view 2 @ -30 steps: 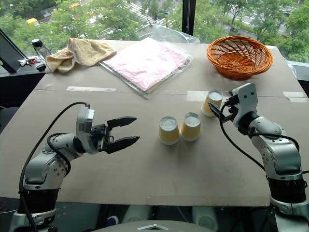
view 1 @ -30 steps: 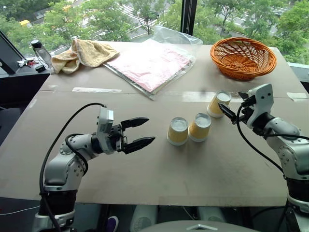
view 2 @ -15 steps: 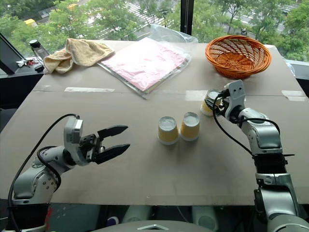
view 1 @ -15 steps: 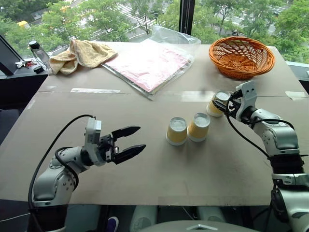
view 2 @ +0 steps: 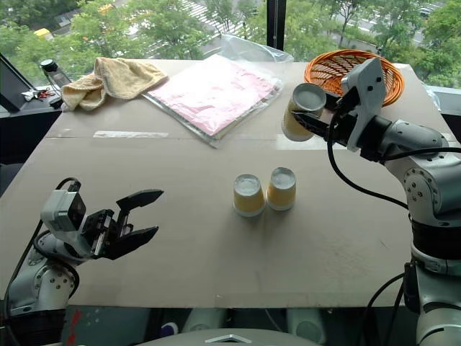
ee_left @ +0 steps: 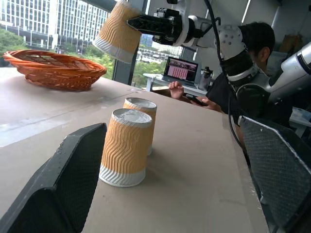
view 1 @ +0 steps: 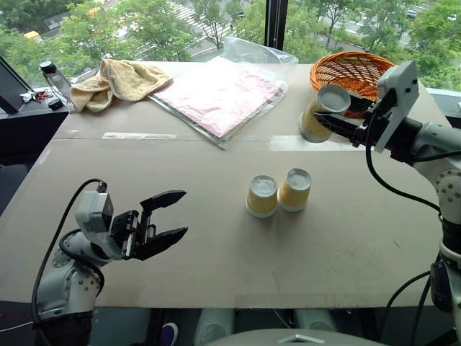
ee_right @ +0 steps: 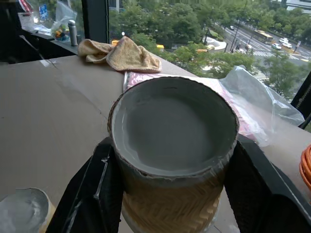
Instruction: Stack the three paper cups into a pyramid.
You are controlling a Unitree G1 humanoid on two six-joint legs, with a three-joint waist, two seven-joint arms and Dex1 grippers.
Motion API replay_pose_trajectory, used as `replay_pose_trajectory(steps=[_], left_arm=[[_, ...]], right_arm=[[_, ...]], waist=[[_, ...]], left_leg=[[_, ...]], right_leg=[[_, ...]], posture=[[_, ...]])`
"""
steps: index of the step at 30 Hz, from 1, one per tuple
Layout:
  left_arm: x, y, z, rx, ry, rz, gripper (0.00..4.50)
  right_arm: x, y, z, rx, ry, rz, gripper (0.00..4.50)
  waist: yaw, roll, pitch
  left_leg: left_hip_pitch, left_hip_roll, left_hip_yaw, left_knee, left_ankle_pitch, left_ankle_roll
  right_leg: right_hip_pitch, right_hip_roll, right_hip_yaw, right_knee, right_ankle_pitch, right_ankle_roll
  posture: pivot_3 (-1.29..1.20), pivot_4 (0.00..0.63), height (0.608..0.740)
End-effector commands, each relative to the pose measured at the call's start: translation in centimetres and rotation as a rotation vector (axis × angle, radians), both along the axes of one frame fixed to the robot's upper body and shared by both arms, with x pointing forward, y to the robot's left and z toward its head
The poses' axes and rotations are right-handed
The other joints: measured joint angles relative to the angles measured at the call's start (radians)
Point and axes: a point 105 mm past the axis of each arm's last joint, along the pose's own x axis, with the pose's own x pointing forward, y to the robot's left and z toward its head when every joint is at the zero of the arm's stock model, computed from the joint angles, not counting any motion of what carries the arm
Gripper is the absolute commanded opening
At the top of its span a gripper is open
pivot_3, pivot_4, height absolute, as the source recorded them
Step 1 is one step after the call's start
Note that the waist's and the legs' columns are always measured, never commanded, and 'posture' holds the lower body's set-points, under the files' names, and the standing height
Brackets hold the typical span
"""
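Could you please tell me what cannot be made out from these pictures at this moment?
- Held paper cup: its lower part is hidden by the right gripper fingers and cut off by the right wrist view's edge.
- Wicker basket: its right side is hidden behind the right arm in the eye views.
- Bottle: too small to tell its contents.

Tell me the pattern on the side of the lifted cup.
Wavy ribbed yellow-tan, white rim, on the lifted cup; clearest in the left wrist view.

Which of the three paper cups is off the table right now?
The cup clamped in the right gripper, raised near the basket; the other two cups stand together on the table.
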Motion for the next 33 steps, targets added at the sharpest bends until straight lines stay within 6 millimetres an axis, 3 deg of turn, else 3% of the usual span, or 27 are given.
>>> replay_pose_trajectory(steps=[1, 21, 23, 24, 25, 26, 31, 33], left_arm=[[-0.1, 1.3, 0.0, 0.012, -0.006, 0.014, 4.5], [-0.3, 1.5, -0.7, 0.017, 0.038, 0.012, 4.5], [-0.3, 1.5, -0.7, 0.016, 0.04, 0.011, 4.5], [-0.3, 1.4, -0.7, 0.016, 0.042, 0.01, 4.5], [-0.3, 1.4, -0.8, 0.017, 0.043, 0.01, 4.5], [-0.3, 1.4, -0.8, 0.017, 0.044, 0.01, 4.5], [0.0, 0.6, -1.0, 0.035, 0.063, 0.033, 4.5], [0.1, 0.0, -1.1, 0.045, 0.076, 0.047, 4.5]], right_arm=[[-2.4, 1.5, -0.1, -0.044, 0.009, 0.063, 2.1], [-3.5, 3.9, -5.4, -0.101, 0.184, 0.073, 2.1], [-3.4, 3.9, -5.7, -0.101, 0.188, 0.07, 3.22], [-3.4, 3.9, -5.8, -0.095, 0.187, 0.073, 3.35], [-3.5, 3.9, -5.6, -0.09, 0.18, 0.078, 4.1], [-3.6, 4.0, -5.4, -0.084, 0.167, 0.08, 4.46], [-4.1, 2.8, -3.6, -0.065, 0.061, 0.078, 4.46], [-5.2, 2.0, -2.7, -0.038, 0.009, 0.114, 4.46]], waist=[[0.002, 0.0, 0.0], [0.001, -0.002, 0.0], [0.001, -0.003, 0.0], [0.001, -0.003, 0.0], [0.001, -0.003, 0.0], [0.001, -0.003, 0.0], [0.003, -0.004, 0.0], [0.007, -0.004, 0.0]], left_leg=[[0.0, 0.0, 0.0, 0.0, 0.0, 0.0], [-0.001, 0.0, 0.0, 0.0, 0.0, 0.0], [-0.001, 0.0, 0.0, 0.0, 0.0, 0.0], [0.0, 0.0, 0.0, 0.0, 0.0, 0.0], [0.0, 0.0, 0.0, 0.0, 0.0, 0.0], [0.0, 0.0, 0.0, 0.0, 0.0, 0.0], [-0.001, 0.0, 0.0, 0.0, 0.0, 0.0], [-0.001, 0.0, 0.0, 0.0, 0.0, 0.0]], right_leg=[[0.0, 0.0, 0.0, 0.0, 0.0, 0.0], [-0.001, 0.0, 0.0, 0.0, -0.002, -0.003], [-0.001, 0.0, 0.0, 0.0, -0.002, -0.003], [-0.001, 0.0, 0.0, 0.0, -0.002, -0.003], [-0.001, 0.0, 0.0, 0.0, -0.002, -0.003], [-0.001, 0.0, 0.0, 0.0, -0.002, -0.003], [-0.001, 0.0, 0.0, 0.0, -0.002, -0.003], [-0.001, 0.0, 0.0, 0.0, -0.002, -0.003]], posture=[[0.0, 0.15, 0.74], [0.0, 0.15, 0.74], [0.0, 0.15, 0.74], [0.0, 0.15, 0.74], [0.0, 0.15, 0.74], [0.0, 0.15, 0.74], [0.0, 0.15, 0.74], [0.0, 0.15, 0.74]])
